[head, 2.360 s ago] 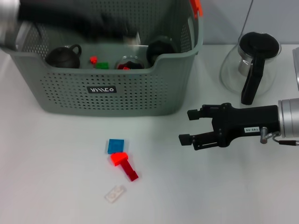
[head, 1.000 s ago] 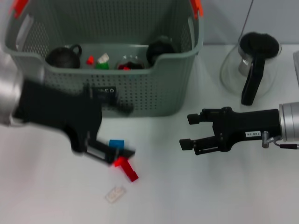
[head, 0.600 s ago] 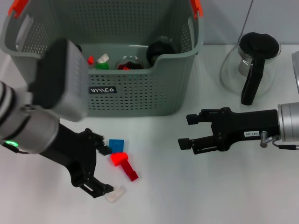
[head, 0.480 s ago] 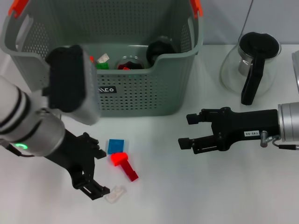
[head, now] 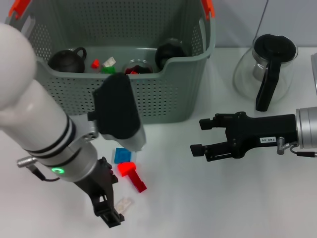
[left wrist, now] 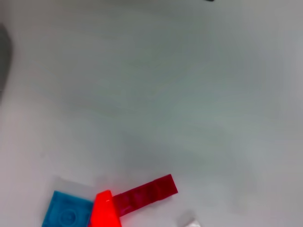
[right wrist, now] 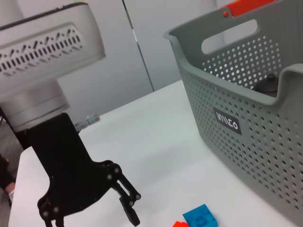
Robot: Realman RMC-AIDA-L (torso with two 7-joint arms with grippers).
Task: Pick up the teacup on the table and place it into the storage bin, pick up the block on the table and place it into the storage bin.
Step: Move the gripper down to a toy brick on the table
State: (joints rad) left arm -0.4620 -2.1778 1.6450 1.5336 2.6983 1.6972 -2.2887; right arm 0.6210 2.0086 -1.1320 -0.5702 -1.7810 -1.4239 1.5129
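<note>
Here the left gripper (head: pixel 110 206) hangs low over the white surface (head: pixel 208 198), fingers spread and holding nothing, beside the clear block (head: pixel 124 204), likely lined up to take it. Just beyond lie a flat blue block (head: pixel 122 155) and a red block (head: pixel 132 175), hard studded plastic, touching each other. The bin (head: pixel 158 94), perforated grey-green plastic with orange clips, stands behind, a dark round teacup (head: pixel 67 59) already inside. The right gripper (head: pixel 200 134) waits open and empty, well apart, near a glass pot (head: pixel 265 69)
</note>
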